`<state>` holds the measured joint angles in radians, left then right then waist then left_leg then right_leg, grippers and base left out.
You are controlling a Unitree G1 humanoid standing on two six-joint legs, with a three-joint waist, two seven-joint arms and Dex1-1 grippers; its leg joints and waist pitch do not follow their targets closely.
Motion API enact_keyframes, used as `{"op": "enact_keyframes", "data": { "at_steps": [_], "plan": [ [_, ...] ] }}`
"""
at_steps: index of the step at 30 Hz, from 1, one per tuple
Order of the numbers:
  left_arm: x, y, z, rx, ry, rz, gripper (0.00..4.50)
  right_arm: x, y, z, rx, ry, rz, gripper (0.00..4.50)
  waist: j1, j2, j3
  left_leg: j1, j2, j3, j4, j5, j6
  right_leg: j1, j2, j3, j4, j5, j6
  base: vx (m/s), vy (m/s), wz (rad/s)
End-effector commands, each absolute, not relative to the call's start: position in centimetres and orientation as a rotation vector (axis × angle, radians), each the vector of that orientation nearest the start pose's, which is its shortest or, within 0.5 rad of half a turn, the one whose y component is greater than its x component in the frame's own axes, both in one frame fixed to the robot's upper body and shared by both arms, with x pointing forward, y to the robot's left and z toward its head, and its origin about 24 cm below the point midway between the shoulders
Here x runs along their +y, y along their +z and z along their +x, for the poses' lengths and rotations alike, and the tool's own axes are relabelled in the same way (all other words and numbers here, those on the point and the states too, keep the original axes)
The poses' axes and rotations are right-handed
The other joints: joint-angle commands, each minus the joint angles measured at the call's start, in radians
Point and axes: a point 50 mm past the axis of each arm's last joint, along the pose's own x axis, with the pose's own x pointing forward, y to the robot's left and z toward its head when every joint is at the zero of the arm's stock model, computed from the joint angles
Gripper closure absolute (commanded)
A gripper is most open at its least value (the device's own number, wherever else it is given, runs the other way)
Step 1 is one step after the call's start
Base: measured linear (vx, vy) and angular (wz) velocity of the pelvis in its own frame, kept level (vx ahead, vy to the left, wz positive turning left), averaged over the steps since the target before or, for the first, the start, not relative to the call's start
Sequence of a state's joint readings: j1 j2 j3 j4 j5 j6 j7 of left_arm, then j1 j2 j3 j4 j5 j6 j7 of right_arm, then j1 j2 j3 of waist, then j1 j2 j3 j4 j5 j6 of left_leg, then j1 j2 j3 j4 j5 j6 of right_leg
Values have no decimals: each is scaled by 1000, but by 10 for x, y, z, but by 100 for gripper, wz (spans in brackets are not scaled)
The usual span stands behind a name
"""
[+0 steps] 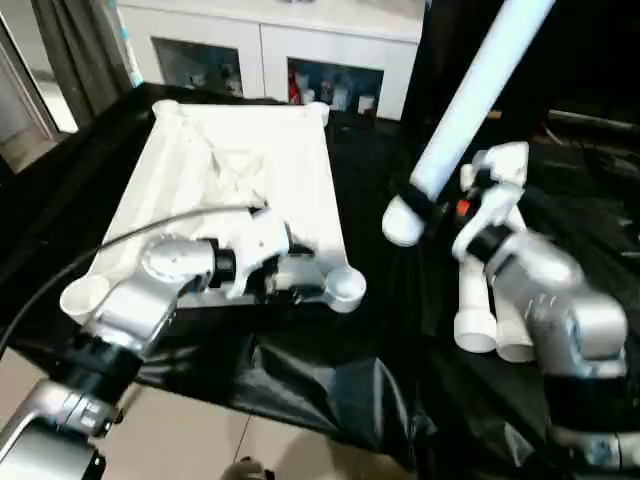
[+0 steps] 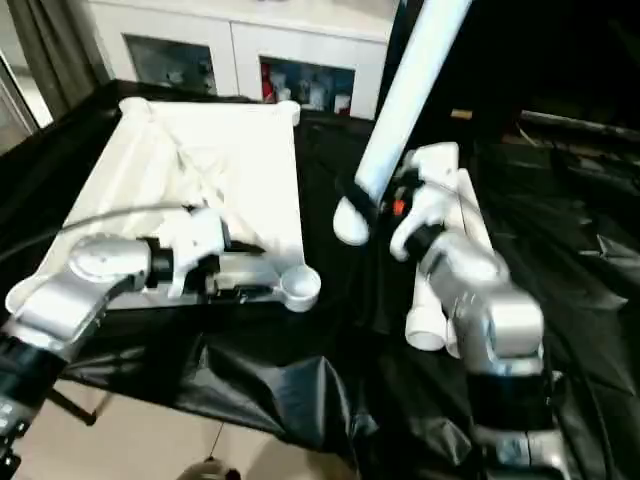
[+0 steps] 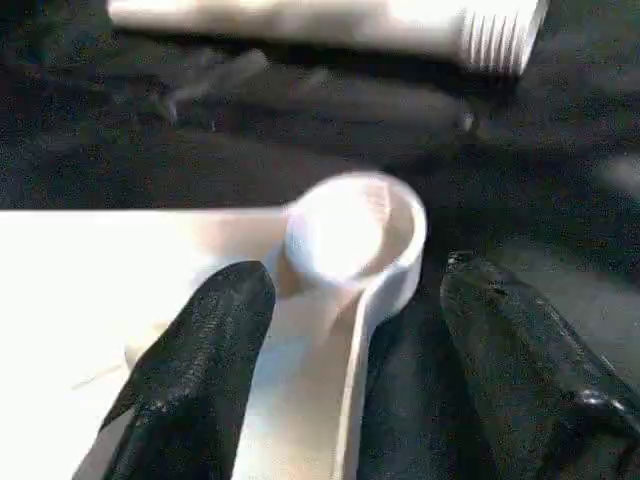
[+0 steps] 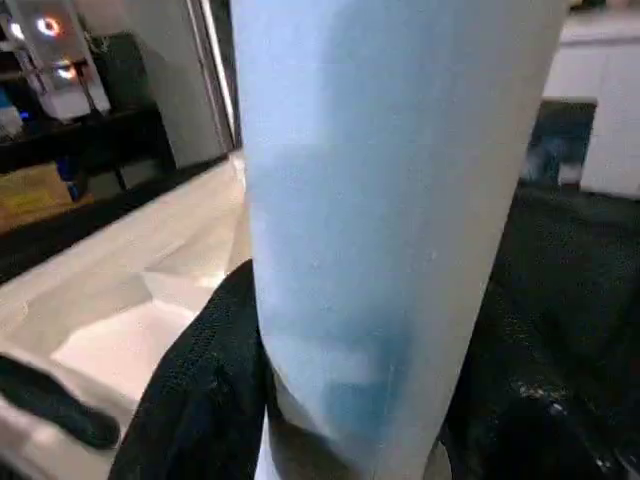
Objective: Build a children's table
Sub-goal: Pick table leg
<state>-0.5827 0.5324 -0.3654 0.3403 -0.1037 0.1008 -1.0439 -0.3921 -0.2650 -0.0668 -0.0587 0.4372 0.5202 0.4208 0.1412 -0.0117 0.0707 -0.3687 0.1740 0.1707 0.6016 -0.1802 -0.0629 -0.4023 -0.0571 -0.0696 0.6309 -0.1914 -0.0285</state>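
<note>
i see the white plastic rectangular tabletop [image 1: 235, 185] lying upside down on the black plastic sheeting [image 1: 330, 380] that covers the work surface, its ribbed underside facing up and a round socket at each corner. my left gripper [image 3: 345, 390] sits at the tabletop's near edge, right by the near right corner socket [image 1: 345, 285]; in the left wrist view its two black fingers [image 3: 195, 385] stand apart, open, one over the white edge of the tabletop and the other over the black sheeting, with the socket's round cup between and just beyond them, and nothing is clamped. my right gripper [image 4: 340, 400] is closed on a long white tubular leg [image 1: 470, 100], gripping it near its lower, rounded end; the leg tilts up and away towards the top of the head views, and its lower end hangs above the sheeting just to the right of the tabletop, apart from it. in the right wrist view the leg runs between my black fingers [image 4: 200, 390], which press on both sides of it. more white tubular legs [image 1: 480, 320] lie on the sheeting under and beside my right forearm, their open ends towards me. another white leg with a ribbed end [image 3: 330, 25] lies on the sheeting beyond the socket in the left wrist view. behind the table stands a white glass-door cabinet [image 1: 290, 55].
</note>
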Motion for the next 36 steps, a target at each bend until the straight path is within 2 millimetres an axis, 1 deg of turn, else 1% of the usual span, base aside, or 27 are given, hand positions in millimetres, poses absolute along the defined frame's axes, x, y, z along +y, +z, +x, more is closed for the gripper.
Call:
{"op": "enact_keyframes", "data": {
  "at_steps": [1, 2, 3, 4, 5, 6, 8, 9, 10, 11, 14, 15, 16, 17, 18, 20, 22, 23, 24, 25, 26, 29, 30, 31, 32, 33, 36],
  "plan": [
    [144, 91, 325, 273, -1242, 613, 133, -153, 137, 306, -4, 575, 151, 261, -4, 9, -82, 11, 48, -18, -72, -158, -36, 58, -92, 60, -77, -165, -122, 0, 0, 0],
    [145, 90, 327, 281, -1240, 610, 133, -153, 137, 305, -4, 577, 152, 261, -4, 13, -80, 11, 45, -17, -70, -162, -33, 56, -91, 61, -81, -178, -117, 0, 0, 0],
    [147, 88, 331, 299, -1239, 599, 151, -153, 136, 303, -3, 579, 154, 261, -5, 13, -80, 12, 45, -17, -71, -168, -35, 57, -91, 61, -84, -194, -109, 0, 0, 0],
    [148, 87, 332, 310, -1246, 591, 162, -153, 136, 302, -3, 579, 155, 261, -3, 13, -83, 14, 49, -19, -72, -164, -38, 57, -93, 61, -79, -183, -113, 0, 0, 0],
    [149, 86, 333, 322, -1256, 583, 169, -153, 136, 301, -2, 580, 155, 261, -4, 16, -85, 14, 51, -21, -71, -160, -40, 57, -93, 60, -75, -159, -121, 0, 0, 0],
    [149, 85, 334, 333, -1259, 588, 173, -153, 136, 300, -2, 580, 156, 261, -6, 14, -84, 13, 51, -21, -71, -158, -39, 57, -92, 60, -74, -146, -127, 0, 0, 0],
    [150, 83, 335, 341, -1260, 594, 197, -152, 135, 299, -1, 580, 156, 261, -6, 21, -85, 13, 50, -21, -69, -160, -39, 58, -94, 60, -71, -126, -146, 0, 0, 0],
    [150, 81, 336, 352, -1258, 600, 197, -152, 135, 298, -1, 580, 156, 261, -7, 17, -85, 12, 51, -21, -70, -163, -37, 59, -95, 60, -72, -119, -153, 0, 0, 0],
    [151, 79, 336, 367, -1264, 605, 215, -152, 135, 297, 1, 581, 156, 261, -7, 24, -85, 13, 50, -20, -68, -163, -35, 58, -94, 61, -72, -115, -158, 0, 0, 0],
    [152, 77, 336, 382, -1267, 600, 220, -152, 134, 296, 2, 580, 156, 261, -6, 22, -84, 13, 50, -20, -68, -169, -33, 59, -94, 61, -74, -123, -156, 0, 0, 0],
    [154, 73, 337, 406, -1279, 580, 245, -152, 134, 294, 5, 577, 161, 261, -5, 24, -85, 15, 53, -22, -70, -177, -35, 59, -95, 60, -73, -128, -159, 0, 0, 0],
    [154, 73, 337, 410, -1282, 575, 245, -152, 134, 293, 6, 577, 161, 261, -6, 24, -84, 15, 52, -21, -70, -179, -35, 58, -95, 61, -75, -131, -160, 0, 0, 0],
    [155, 72, 336, 413, -1289, 571, 264, -153, 134, 293, 7, 576, 161, 261, -6, 23, -83, 15, 52, -21, -70, -184, -36, 59, -95, 60, -76, -139, -163, 0, 0, 0],
    [156, 72, 336, 415, -1294, 571, 271, -153, 133, 292, 8, 576, 161, 261, -5, 23, -83, 15, 54, -23, -71, -188, -37, 59, -98, 61, -76, -147, -165, 0, 0, 0],
    [156, 71, 336, 416, -1294, 569, 274, -153, 133, 292, 9, 576, 161, 261, -6, 16, -83, 14, 54, -21, -72, -189, -36, 59, -97, 61, -78, -151, -165, 0, 0, 0],
    [156, 69, 337, 414, -1280, 568, 282, -153, 132, 292, 13, 579, 164, 261, -5, 19, -83, 15, 55, -22, -71, -186, -35, 59, -99, 61, -75, -152, -167, 0, 0, 0],
    [156, 69, 339, 411, -1272, 558, 310, -152, 132, 292, 14, 584, 164, 261, -5, 18, -84, 14, 54, -21, -70, -176, -30, 59, -98, 61, -75, -142, -167, 0, 0, 0],
    [155, 69, 339, 410, -1272, 544, 310, -151, 133, 292, 14, 588, 163, 261, -5, 9, -84, 14, 55, -20, -70, -169, -26, 60, -99, 62, -74, -132, -168, 0, 0, 0],
    [155, 69, 340, 410, -1275, 533, 313, -151, 133, 293, 15, 591, 163, 261, -4, 12, -84, 13, 54, -21, -70, -162, -25, 60, -99, 62, -71, -127, -171, 0, 0, 0],
    [154, 70, 340, 410, -1278, 529, 338, -150, 133, 293, 15, 594, 162, 261, -4, 13, -84, 13, 53, -19, -68, -156, -20, 60, -99, 61, -73, -124, -172, 0, 0, 0],
    [154, 70, 340, 411, -1284, 526, 349, -149, 133, 293, 16, 598, 161, 261, -4, 13, -85, 13, 54, -20, -68, -156, -20, 60, -100, 61, -72, -124, -172, 0, 0, 0],
    [155, 68, 340, 423, -1291, 522, 366, -148, 133, 294, 18, 605, 158, 261, -4, 10, -83, 14, 56, -20, -70, -158, -17, 58, -100, 62, -74, -138, -171, 0, 0, 0],
    [156, 68, 340, 425, -1291, 521, 366, -148, 133, 294, 19, 609, 156, 261, -4, 13, -83, 14, 55, -20, -69, -161, -18, 58, -101, 62, -74, -142, -171, 0, 0, 0],
    [157, 68, 341, 428, -1293, 515, 382, -148, 133, 294, 20, 612, 155, 261, -5, 10, -82, 13, 54, -19, -69, -163, -16, 59, -100, 62, -76, -151, -166, 0, 0, 0],
    [157, 68, 341, 428, -1293, 513, 399, -147, 133, 294, 21, 613, 155, 261, -4, 11, -82, 13, 54, -20, -70, -165, -18, 59, -102, 62, -77, -163, -163, 0, 0, 0],
    [157, 69, 341, 428, -1296, 512, 399, -147, 133, 294, 22, 615, 154, 261, -4, 11, -82, 13, 54, -20, -70, -166, -18, 59, -101, 62, -77, -167, -161, 0, 0, 0],
    [158, 69, 340, 430, -1308, 496, 429, -147, 133, 294, 25, 619, 152, 261, -4, 12, -83, 13, 55, -20, -70, -158, -17, 59, -101, 62, -76, -153, -163, 0, 0, 0]
  ]
}}
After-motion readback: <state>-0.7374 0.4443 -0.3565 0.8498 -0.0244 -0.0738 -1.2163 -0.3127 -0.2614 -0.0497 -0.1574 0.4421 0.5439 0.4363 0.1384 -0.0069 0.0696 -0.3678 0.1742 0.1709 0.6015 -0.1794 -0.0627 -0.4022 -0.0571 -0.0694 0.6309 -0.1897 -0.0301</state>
